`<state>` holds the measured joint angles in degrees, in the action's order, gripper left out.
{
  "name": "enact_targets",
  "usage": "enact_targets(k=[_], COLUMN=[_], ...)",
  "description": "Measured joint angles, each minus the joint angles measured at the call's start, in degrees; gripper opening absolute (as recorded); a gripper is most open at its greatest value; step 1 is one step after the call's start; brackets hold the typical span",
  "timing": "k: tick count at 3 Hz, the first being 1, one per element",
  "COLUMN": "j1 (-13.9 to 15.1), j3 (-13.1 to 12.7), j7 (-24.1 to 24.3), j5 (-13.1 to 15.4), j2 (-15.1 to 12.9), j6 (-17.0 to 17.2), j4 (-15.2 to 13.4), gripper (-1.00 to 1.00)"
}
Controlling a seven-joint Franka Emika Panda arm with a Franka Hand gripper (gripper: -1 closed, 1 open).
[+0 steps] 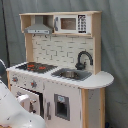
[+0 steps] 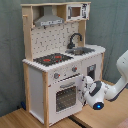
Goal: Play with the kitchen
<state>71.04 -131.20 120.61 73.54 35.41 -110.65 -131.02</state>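
The kitchen [image 1: 60,65] [image 2: 57,60] is a tall white and pale-wood toy with a black-red stovetop [image 2: 52,59], a black faucet [image 1: 84,57] over a sink [image 1: 72,74], a hood [image 2: 49,21] and a small microwave [image 1: 72,23]. In both exterior views its windowed oven door [image 2: 65,96] sits low on the front, under the knobs [image 2: 56,76]. My gripper [image 2: 86,86] hangs at the oven door's right edge, close to the door front. In the first exterior view the white arm [image 1: 12,112] covers the lower left and the gripper [image 1: 26,101] is in front of the oven door [image 1: 35,97].
A cabinet door with a small dark panel [image 1: 62,106] sits under the sink. The kitchen stands on a wooden floor [image 2: 95,117] before a grey-green curtain [image 2: 10,60]. The arm's white links [image 2: 120,75] come in from the second exterior view's right.
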Motion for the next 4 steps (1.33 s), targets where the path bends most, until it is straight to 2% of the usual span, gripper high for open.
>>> enact_targets(k=[1,2,4], j1=[0.0,-5.4,-13.4], j3=[3.8,3.2,3.2], j7=[-0.4,-2.3,-10.6], j5=[2.9,5.1,5.1], j2=[0.0,-0.7,-4.1], j6=[-3.3,-2.7,6.5], j4=[0.3,0.8,0.9], gripper=[1.0,1.0,1.0])
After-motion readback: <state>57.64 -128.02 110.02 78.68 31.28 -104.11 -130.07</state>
